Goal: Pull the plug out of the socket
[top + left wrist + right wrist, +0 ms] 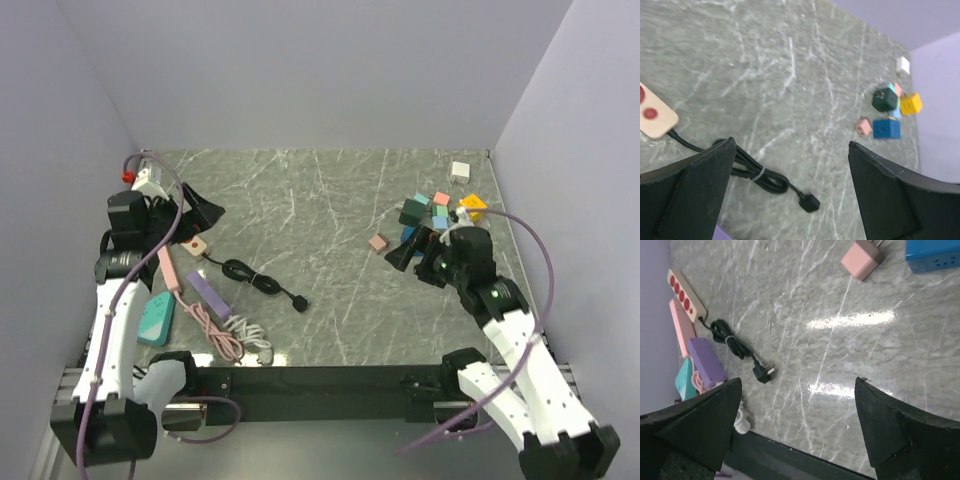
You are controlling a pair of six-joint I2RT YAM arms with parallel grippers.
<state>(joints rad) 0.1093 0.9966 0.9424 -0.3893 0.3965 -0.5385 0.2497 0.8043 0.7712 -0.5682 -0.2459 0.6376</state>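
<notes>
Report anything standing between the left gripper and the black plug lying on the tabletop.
Only the plug's own bundled black cable lies between the open left gripper and the black plug; nothing else visible does.

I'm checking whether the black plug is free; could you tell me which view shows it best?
The right wrist view: the black plug lies unplugged, prongs showing. The left wrist view shows the plug near its bottom edge, prongs unclear; the top view shows the plug tiny.
</notes>
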